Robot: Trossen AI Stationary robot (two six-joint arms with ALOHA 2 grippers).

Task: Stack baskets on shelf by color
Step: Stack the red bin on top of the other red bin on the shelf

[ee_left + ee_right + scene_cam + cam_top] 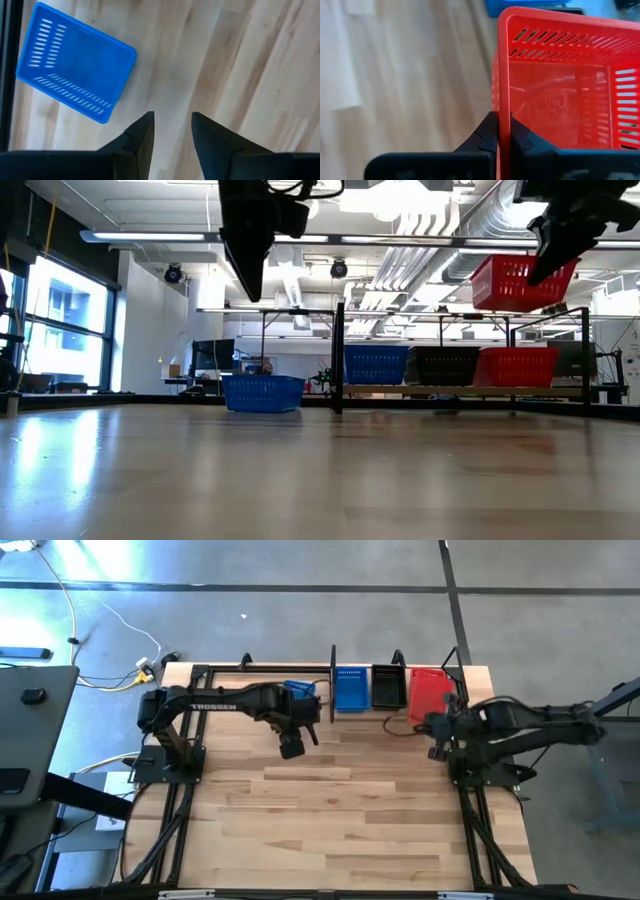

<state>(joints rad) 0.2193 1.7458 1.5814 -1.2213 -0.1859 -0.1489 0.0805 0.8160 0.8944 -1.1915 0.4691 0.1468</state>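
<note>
The black shelf [338, 355] stands at the table's far edge and carries a blue basket [376, 365], a black one [446, 365] and a red one [517, 366] side by side. A second red basket [520, 280] hangs in the air above the shelved red one, held by my right gripper [501, 122], which is shut on it. Another blue basket [298, 689] rests on its bottom on the table, left of the shelf. My left gripper [172, 125] is open and empty, high above the table, nearer than that blue basket [75, 70]. My right gripper pinches the rim of one wall of the red basket [501, 107], one finger inside the basket and one outside. The fingers come from above, pointing down. The basket is lifted clear, slightly tilted, with its opening up, above the red basket on the shelf.
The wooden table [340, 810] is bare across its middle and near part. Both arm bases stand at the table's left [165, 755] and right [490, 765] sides. A shelf end post [333, 680] rises between the loose blue basket and the shelved ones.
</note>
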